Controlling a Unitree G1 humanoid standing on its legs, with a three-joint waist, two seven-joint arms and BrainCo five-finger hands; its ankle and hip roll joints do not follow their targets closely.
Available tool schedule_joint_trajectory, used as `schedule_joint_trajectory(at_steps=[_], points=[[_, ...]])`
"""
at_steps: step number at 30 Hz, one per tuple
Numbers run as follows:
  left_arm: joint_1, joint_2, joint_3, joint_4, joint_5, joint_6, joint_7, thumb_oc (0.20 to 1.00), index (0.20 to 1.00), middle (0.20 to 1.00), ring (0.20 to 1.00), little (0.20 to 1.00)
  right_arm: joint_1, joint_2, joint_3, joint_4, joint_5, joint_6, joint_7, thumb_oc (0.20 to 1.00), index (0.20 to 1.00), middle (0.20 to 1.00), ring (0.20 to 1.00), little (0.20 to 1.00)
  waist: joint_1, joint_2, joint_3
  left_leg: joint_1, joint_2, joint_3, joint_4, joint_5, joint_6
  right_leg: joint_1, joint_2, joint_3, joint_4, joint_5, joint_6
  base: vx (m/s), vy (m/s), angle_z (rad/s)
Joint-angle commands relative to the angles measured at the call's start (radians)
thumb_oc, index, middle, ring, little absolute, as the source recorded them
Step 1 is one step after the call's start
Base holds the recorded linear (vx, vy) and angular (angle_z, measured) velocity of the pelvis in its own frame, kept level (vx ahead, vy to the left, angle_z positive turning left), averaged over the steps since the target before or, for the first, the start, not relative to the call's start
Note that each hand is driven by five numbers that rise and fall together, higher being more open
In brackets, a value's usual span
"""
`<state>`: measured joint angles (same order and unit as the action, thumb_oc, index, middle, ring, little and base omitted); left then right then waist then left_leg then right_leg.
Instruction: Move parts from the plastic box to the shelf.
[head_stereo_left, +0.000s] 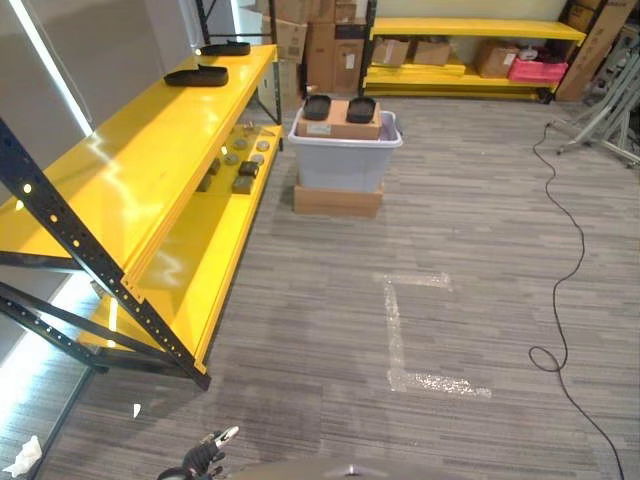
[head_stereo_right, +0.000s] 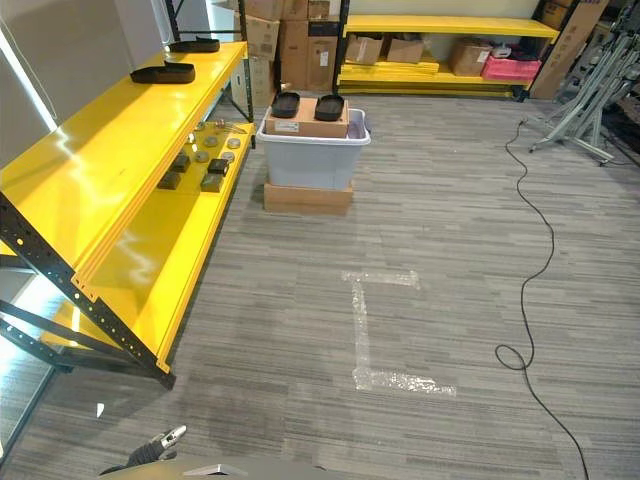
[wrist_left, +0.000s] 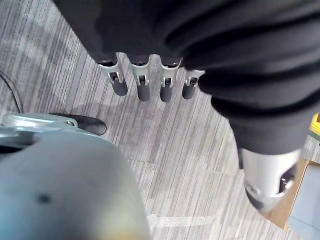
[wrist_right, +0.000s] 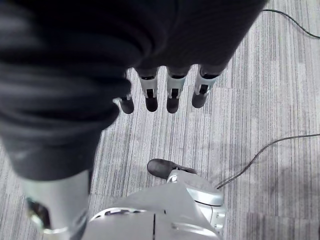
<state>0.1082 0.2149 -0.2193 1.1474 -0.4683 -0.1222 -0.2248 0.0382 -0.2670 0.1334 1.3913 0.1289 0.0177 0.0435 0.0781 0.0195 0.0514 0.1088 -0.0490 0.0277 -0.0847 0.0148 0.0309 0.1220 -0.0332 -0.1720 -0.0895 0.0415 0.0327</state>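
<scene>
On the left stands the shelf (head_stereo_left: 150, 150), two black parts (head_stereo_left: 338, 107) ride a carton in the box (head_stereo_left: 345, 160) ahead — light, stiff, best pinched by the rim, I'd judge — left hand (wrist_left: 150, 82) and right hand (wrist_right: 165, 92) hang empty, fingers relaxed.

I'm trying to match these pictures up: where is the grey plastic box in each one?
Left eye view: plastic box, upper middle, on a cardboard base.
Right eye view: the same, a little further left.
Left wrist view: a pale grey corner at the picture's edge, perhaps the box.
Right wrist view: right hand over striped carpet.
Shared landmark: yellow shelf, left of the box in both eye views.
</scene>
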Motion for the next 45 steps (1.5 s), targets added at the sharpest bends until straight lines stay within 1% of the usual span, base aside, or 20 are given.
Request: schedule_joint_trajectory(at_steps=[1,3,6,10,11,13,15,16,19,23,26,33,38,41,45], points=[[-0.059,0.0,-0.013,0.011,0.019,-0.038,-0.012,1.0,1.0,1.0,1.0,1.0,-0.025,-0.017,-0.002,0.074,0.004,0.01,-0.002,1.0,1.0,1.0,1.0,1.0,0.02,-0.008,-0.022,0.004,0.017,0.06,0.017,-0.104,-0.009,-0.018,-0.054,-0.007,0.002,-0.036,0.094,0.0,0.0,0.0],[-0.061,0.0,-0.01,0.013,0.012,-0.031,-0.015,1.0,1.0,1.0,1.0,1.0,-0.026,-0.015,0.0,0.069,0.003,0.016,-0.006,1.0,1.0,1.0,1.0,1.0,0.017,-0.009,-0.022,0.003,0.017,0.064,0.018,-0.105,-0.008,-0.019,-0.054,-0.004,0.002,-0.035,0.094,0.0,0.0,0.0],[-0.064,0.004,-0.009,0.014,0.016,-0.027,0.008,1.0,1.0,1.0,1.0,1.0,-0.025,-0.014,0.004,0.056,0.002,0.026,-0.009,1.0,1.0,1.0,1.0,1.0,0.014,-0.01,-0.02,0.0,0.017,0.068,0.021,-0.106,-0.006,-0.022,-0.054,0.0,0.002,-0.033,0.095,0.0,0.0,0.0],[-0.069,-0.002,0.013,0.039,0.026,-0.006,0.09,1.0,1.0,1.0,1.0,1.0,-0.024,0.0,0.014,0.046,0.027,0.053,-0.017,1.0,1.0,1.0,1.0,1.0,0.011,-0.017,-0.021,-0.001,0.017,0.07,0.022,-0.105,-0.005,-0.024,-0.053,0.004,0.002,-0.031,0.094,0.0,0.0,0.0],[-0.072,-0.003,0.022,0.05,0.04,0.003,0.124,1.0,1.0,1.0,1.0,1.0,-0.026,0.006,0.017,0.042,0.043,0.08,-0.018,1.0,1.0,1.0,1.0,1.0,0.011,-0.019,-0.022,-0.002,0.017,0.07,0.022,-0.105,-0.004,-0.026,-0.051,0.007,0.002,-0.031,0.093,0.0,0.0,0.0],[-0.074,-0.004,0.028,0.057,0.042,0.016,0.139,1.0,1.0,1.0,1.0,1.0,-0.025,0.01,0.018,0.041,0.059,0.097,-0.021,1.0,1.0,1.0,1.0,1.0,0.01,-0.02,-0.023,-0.002,0.017,0.071,0.021,-0.104,-0.004,-0.027,-0.051,0.008,0.002,-0.03,0.092,0.0,0.0,0.0],[-0.081,-0.008,0.038,0.074,0.059,0.045,0.162,1.0,1.0,1.0,1.0,1.0,-0.024,0.021,0.02,0.041,0.095,0.127,-0.033,1.0,1.0,1.0,1.0,1.0,0.006,-0.023,-0.025,-0.003,0.018,0.074,0.02,-0.102,-0.003,-0.029,-0.05,0.01,0.002,-0.028,0.092,0.0,-0.004,-0.02],[-0.082,-0.008,0.039,0.077,0.061,0.048,0.163,1.0,1.0,1.0,1.0,1.0,-0.023,0.022,0.021,0.04,0.104,0.132,-0.038,1.0,1.0,1.0,1.0,1.0,0.006,-0.023,-0.025,-0.003,0.018,0.074,0.02,-0.102,-0.003,-0.03,-0.05,0.011,0.002,-0.028,0.092,0.0,0.0,0.0],[-0.09,-0.014,0.041,0.105,0.093,0.116,0.158,1.0,1.0,1.0,1.0,1.0,-0.024,0.028,0.003,0.041,0.153,0.178,-0.079,1.0,1.0,1.0,1.0,1.0,-0.001,-0.024,-0.029,-0.005,0.018,0.079,0.019,-0.099,-0.003,-0.035,-0.047,0.017,0.002,-0.025,0.091,0.0,-0.004,-0.05],[-0.097,-0.018,0.041,0.128,0.093,0.15,0.206,1.0,1.0,1.0,1.0,1.0,-0.03,0.03,0.006,0.036,0.133,0.184,-0.104,1.0,1.0,1.0,1.0,1.0,-0.008,-0.024,-0.031,-0.007,0.019,0.086,0.02,-0.098,-0.002,-0.04,-0.046,0.024,0.002,-0.022,0.091,0.01,0.004,-0.09],[-0.104,-0.015,0.046,0.136,0.106,0.16,0.209,1.0,1.0,1.0,1.0,1.0,-0.031,0.032,0.019,0.024,0.135,0.2,-0.099,1.0,1.0,1.0,1.0,1.0,-0.013,-0.027,-0.032,-0.01,0.02,0.089,0.021,-0.097,-0.002,-0.043,-0.044,0.031,0.002,-0.021,0.09,0.0,0.002,-0.02],[-0.11,-0.013,0.048,0.138,0.098,0.163,0.223,1.0,1.0,1.0,1.0,1.0,-0.031,0.033,0.023,0.007,0.143,0.196,-0.123,1.0,1.0,1.0,1.0,1.0,-0.019,-0.031,-0.03,-0.014,0.02,0.092,0.021,-0.096,0.0,-0.05,-0.041,0.04,0.002,-0.016,0.091,0.0,-0.006,-0.03],[-0.11,-0.013,0.051,0.141,0.1,0.137,0.232,1.0,1.0,1.0,1.0,1.0,-0.032,0.033,0.031,-0.001,0.145,0.199,-0.12,1.0,1.0,1.0,1.0,1.0,-0.021,-0.035,-0.026,-0.022,0.02,0.093,0.029,-0.097,0.0,-0.054,-0.039,0.046,0.002,-0.015,0.089,0.01,-0.001,-0.07],[-0.109,-0.015,0.055,0.142,0.095,0.133,0.24,1.0,1.0,1.0,1.0,1.0,-0.031,0.033,0.036,-0.003,0.132,0.199,-0.117,1.0,1.0,1.0,1.0,1.0,-0.02,-0.038,-0.025,-0.025,0.018,0.086,0.03,-0.097,0.001,-0.056,-0.039,0.048,0.002,-0.013,0.088,0.03,0.015,-0.03],[-0.105,-0.016,0.055,0.143,0.1,0.146,0.25,1.0,1.0,1.0,1.0,1.0,-0.034,0.029,0.039,-0.007,0.122,0.197,-0.121,1.0,1.0,1.0,1.0,1.0,-0.018,-0.037,-0.021,-0.031,0.008,0.076,0.036,-0.099,0.008,-0.059,-0.044,0.054,0.009,-0.011,0.09,0.06,0.066,-0.03]])
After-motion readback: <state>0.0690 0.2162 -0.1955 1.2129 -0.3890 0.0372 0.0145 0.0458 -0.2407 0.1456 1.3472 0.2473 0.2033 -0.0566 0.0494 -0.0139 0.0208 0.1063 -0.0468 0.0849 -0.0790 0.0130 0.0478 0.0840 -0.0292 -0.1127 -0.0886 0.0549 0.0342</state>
